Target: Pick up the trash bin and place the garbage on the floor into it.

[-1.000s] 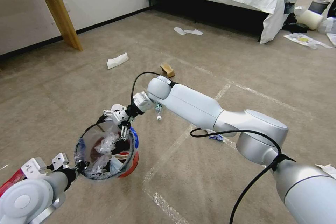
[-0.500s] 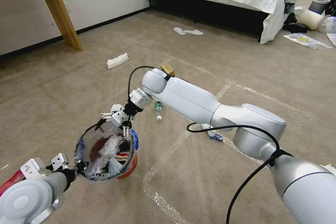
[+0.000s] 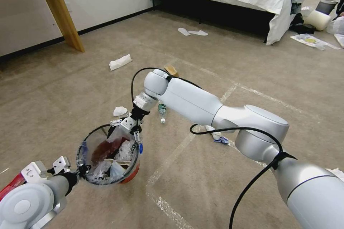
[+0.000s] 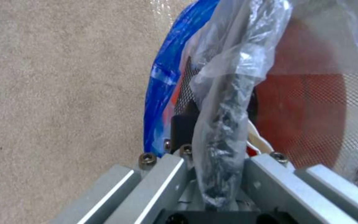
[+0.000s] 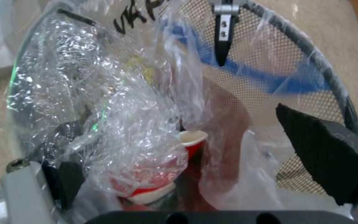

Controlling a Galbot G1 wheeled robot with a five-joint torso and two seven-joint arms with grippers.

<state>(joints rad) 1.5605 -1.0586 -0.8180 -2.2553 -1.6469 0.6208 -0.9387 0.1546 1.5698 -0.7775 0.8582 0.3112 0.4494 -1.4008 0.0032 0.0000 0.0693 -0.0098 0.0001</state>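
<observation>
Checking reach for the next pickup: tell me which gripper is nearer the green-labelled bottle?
Right. The right gripper hangs over the trash bin just short of the bottle; the left gripper grips the bin's opposite rim.

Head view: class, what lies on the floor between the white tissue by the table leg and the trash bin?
A small white crumpled scrap lies between the tissue and the trash bin; the rest is bare floor.
</observation>
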